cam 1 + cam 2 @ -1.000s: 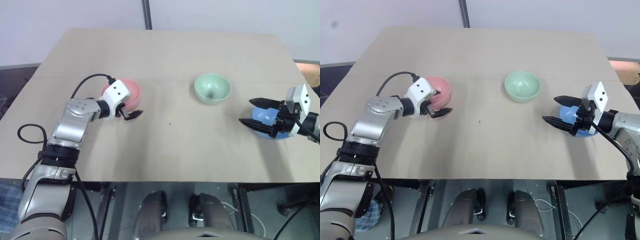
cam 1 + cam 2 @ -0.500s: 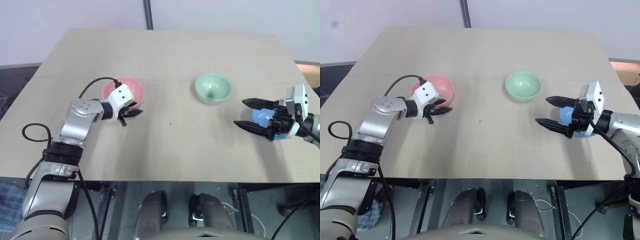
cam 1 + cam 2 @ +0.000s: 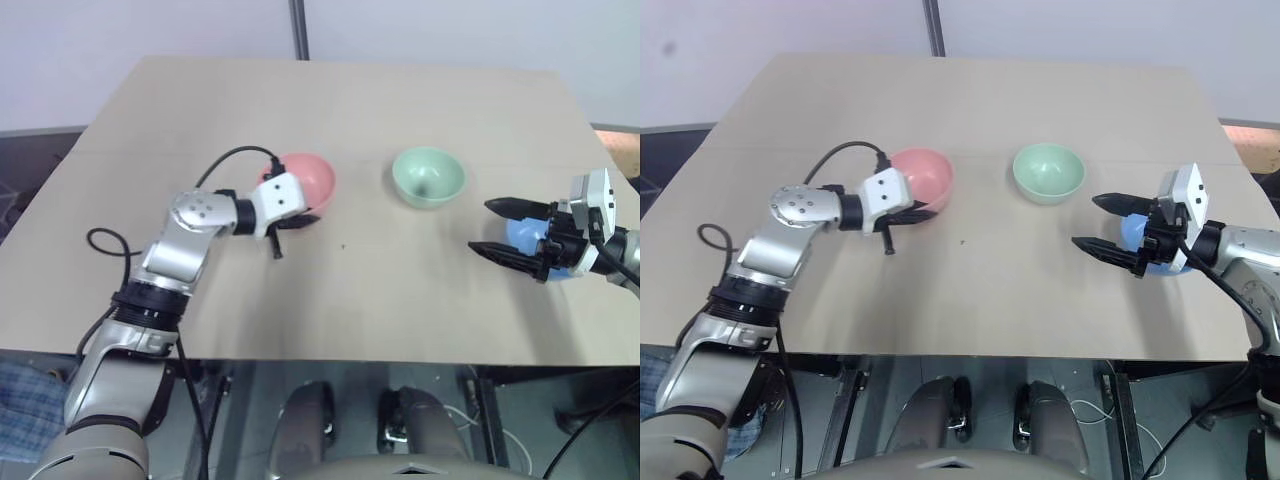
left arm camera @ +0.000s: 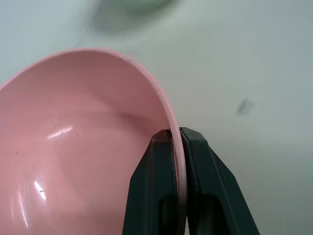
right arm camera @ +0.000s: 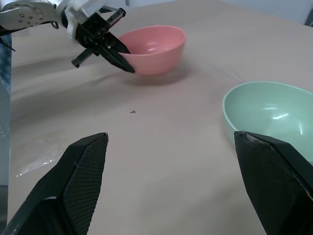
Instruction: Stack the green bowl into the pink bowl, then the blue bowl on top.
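Observation:
My left gripper is shut on the near rim of the pink bowl, one finger inside and one outside. The bowl sits left of the table's centre, low over or on the tabletop; I cannot tell which. To its right, apart from it, the green bowl stands upright and empty, also seen from the right wrist. At the right edge, my right gripper stands open with nothing between its fingers. The blue bowl lies just behind it, partly hidden by the fingers.
The tan table has bare surface between the pink bowl and my right gripper. A black cable loops off the left wrist above the table. The table's front edge runs close below both arms.
The left gripper closed on the pink bowl's rim and carried the bowl to the right, toward the green bowl. The right gripper stayed where it was, open.

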Robot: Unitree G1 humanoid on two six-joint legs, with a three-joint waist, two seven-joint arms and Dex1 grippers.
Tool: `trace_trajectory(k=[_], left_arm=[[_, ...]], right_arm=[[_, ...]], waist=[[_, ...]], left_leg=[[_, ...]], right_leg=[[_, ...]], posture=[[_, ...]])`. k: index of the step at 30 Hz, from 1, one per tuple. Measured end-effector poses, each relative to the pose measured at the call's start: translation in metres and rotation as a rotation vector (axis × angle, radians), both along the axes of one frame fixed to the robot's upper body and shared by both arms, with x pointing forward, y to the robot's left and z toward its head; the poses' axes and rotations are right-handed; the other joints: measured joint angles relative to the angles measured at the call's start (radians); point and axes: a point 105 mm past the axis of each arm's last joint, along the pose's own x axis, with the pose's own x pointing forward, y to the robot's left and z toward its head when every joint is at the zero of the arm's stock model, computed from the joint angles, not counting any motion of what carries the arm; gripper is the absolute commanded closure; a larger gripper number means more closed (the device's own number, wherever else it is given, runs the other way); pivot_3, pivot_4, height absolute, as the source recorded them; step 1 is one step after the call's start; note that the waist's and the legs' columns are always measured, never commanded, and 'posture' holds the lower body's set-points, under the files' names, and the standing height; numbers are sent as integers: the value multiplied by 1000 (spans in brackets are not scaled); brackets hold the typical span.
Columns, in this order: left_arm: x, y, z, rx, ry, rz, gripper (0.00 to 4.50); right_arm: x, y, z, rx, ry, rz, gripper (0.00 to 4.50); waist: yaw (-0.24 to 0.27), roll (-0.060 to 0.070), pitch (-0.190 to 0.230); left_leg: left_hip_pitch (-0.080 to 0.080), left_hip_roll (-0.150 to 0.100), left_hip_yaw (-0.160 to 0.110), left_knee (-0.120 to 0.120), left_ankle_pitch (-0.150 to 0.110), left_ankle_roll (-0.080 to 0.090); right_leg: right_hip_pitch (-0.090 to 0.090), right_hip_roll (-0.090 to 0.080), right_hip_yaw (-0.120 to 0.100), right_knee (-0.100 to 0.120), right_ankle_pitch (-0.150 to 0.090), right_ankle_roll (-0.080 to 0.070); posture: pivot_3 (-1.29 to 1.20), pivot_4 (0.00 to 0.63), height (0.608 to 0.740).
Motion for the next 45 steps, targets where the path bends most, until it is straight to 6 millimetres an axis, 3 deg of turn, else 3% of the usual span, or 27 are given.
trace_trajectory(k=[4, 8, 9, 12, 18, 26, 32, 35, 39, 45], left_arm=[[-15, -33, -7, -19, 21, -128, 4464], [-20, -40, -12, -15, 45, -163, 4464], [-21, -40, -13, -13, 52, -170, 3877], [-22, -41, -13, -19, 67, -173, 2951], [-23, -33, -16, 13, 97, -167, 165], [-29, -32, -4, -19, 94, -181, 70], [-27, -14, 42, -334, 171, -59, 70], [-21, 4, 54, -428, 175, 36, 70], [-18, 29, 44, -445, 187, 153, 70], [-15, 44, 44, -471, 169, 229, 70]], right_arm=[[2, -1, 0, 1, -5, -16, 0], [2, -2, -2, 1, 1, -25, 0], [2, -2, -2, 1, 2, -27, 0], [2, -2, -2, 1, 1, -32, 0], [3, -3, -2, 1, 0, -42, 0], [3, -3, -2, 2, 1, -44, 0], [8, -4, -4, -19, 16, -85, 0], [20, 0, 0, -39, 4, -136, 0], [38, 12, 2, -126, -3, -182, 0], [79, 26, -7, -229, -1, -262, 0]], waist=[[0, 0, 0], [-2, 0, 0], [-1, 0, 0], [-1, 0, 0], [-1, 0, 0], [-1, 0, 0], [-3, 0, 0], [-6, 0, 0], [-9, 0, 0], [-6, 0, 1]], left_leg=[[1, 0, 0, 2, 0, 0], [1, 1, 0, 2, 0, 0], [1, 1, 0, 2, 0, 0], [1, 0, 0, 3, 0, 0], [1, 0, 0, 3, 0, 0], [1, 1, 0, 3, 0, 0], [1, 1, 0, 3, 0, 0], [2, 1, 0, 3, 0, 0], [2, 1, 0, 2, 0, 0], [0, 0, 1, 3, 0, 0]], right_leg=[[0, 0, 0, 3, 0, 0], [0, 0, 1, 5, -2, 3], [0, 0, 1, 5, -2, 2], [0, 0, 1, 5, -2, 3], [0, 0, 1, 5, -2, 2], [-1, -1, 1, 5, -2, 3], [-1, -1, 2, 6, -2, 3], [-1, -1, 2, 6, -2, 3], [-1, -1, 2, 6, -2, 3], [-2, -1, 2, 6, -2, 2]], posture=[[0, 150, 739], [0, 150, 739], [0, 150, 739], [0, 150, 739], [0, 150, 739], [0, 150, 739], [0, 150, 739], [0, 150, 739], [0, 150, 739], [0, 150, 739]])
